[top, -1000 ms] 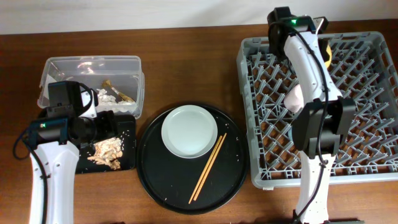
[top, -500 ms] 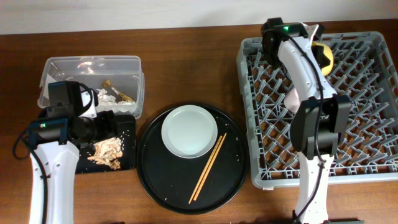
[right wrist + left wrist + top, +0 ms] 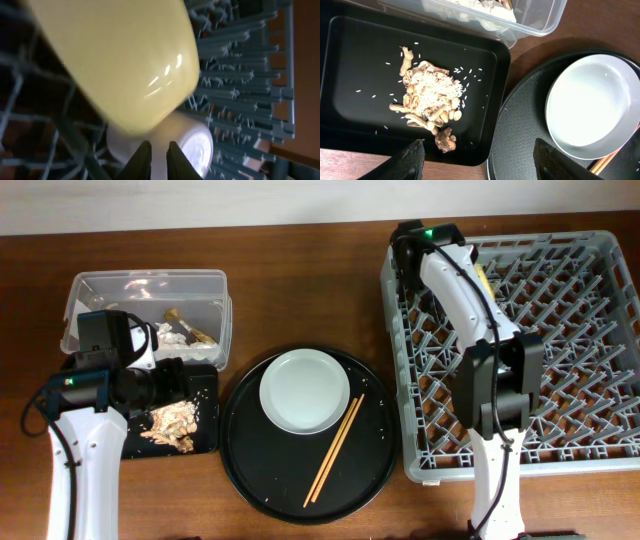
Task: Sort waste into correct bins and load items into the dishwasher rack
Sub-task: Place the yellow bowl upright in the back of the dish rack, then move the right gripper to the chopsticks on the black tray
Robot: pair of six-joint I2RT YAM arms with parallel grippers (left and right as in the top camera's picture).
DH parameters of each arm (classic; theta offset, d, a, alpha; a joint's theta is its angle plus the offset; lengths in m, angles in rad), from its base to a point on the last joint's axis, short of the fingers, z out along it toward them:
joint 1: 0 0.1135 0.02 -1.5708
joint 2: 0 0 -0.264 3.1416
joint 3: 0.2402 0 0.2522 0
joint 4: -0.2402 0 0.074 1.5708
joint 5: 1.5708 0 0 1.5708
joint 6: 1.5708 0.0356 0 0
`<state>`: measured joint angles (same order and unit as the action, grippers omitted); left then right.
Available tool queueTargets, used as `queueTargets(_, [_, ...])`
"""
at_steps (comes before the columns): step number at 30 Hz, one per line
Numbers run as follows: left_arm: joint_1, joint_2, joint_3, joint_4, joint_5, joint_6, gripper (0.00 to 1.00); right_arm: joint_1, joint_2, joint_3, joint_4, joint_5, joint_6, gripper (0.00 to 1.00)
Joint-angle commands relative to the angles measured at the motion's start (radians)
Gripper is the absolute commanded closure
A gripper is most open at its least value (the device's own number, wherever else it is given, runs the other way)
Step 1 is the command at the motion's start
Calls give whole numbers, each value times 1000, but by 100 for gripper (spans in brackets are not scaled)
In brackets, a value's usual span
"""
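Observation:
The pale grey-green plate [image 3: 305, 390] and the wooden chopsticks [image 3: 335, 450] lie on the round black tray. Beige food scraps [image 3: 172, 425] lie in the shallow black tray [image 3: 205, 435]. White tissue [image 3: 165, 335] and a brown wrapper piece [image 3: 195, 332] are in the clear tub [image 3: 100, 285]. My left gripper [image 3: 486, 162] is open and empty over the black tray's near edge, by the scraps [image 3: 430, 97]. My right gripper [image 3: 408, 250] is at the grey rack's [image 3: 580, 330] left half. It is slightly open, with the yellow bowl [image 3: 120, 60] and a pale cup [image 3: 195, 145] close in front. The light-blue cup is hidden.
The large round black tray [image 3: 260, 470] sits between the bins and the rack. In the left wrist view the plate [image 3: 590, 100] sits right of the black tray [image 3: 350, 60], and the tub's corner [image 3: 535, 20] is at the top. The right arm lies across the rack's left half.
My right gripper has swung left and in from the rack's far edge, still near the yellow bowl. The left arm has not moved.

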<state>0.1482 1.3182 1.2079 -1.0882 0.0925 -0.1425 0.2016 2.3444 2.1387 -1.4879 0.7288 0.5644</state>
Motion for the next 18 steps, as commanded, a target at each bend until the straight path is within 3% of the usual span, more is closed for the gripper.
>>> queueTargets(1, [3, -11, 3, 2, -3, -6, 31, 6, -82, 10, -8, -31, 6, 69])
queueTargets(6, [3, -11, 3, 2, -3, -6, 31, -2, -287, 21, -10, -76, 5, 27])
queueTargets(9, [3, -11, 3, 2, -3, -6, 31, -51, -423, 21, -11, -251, -26, 6])
queueTargets(11, [3, -11, 3, 2, -3, -6, 31, -100, -478, 21, -5, -419, -123, 2])
queueTargets(13, [3, -11, 3, 2, -3, -6, 27, -172, -525, 21, -34, -729, -303, 1])
queueTargets(18, [3, -11, 3, 2, -3, -6, 25, -189, -528, 10, -169, -857, -333, 1])
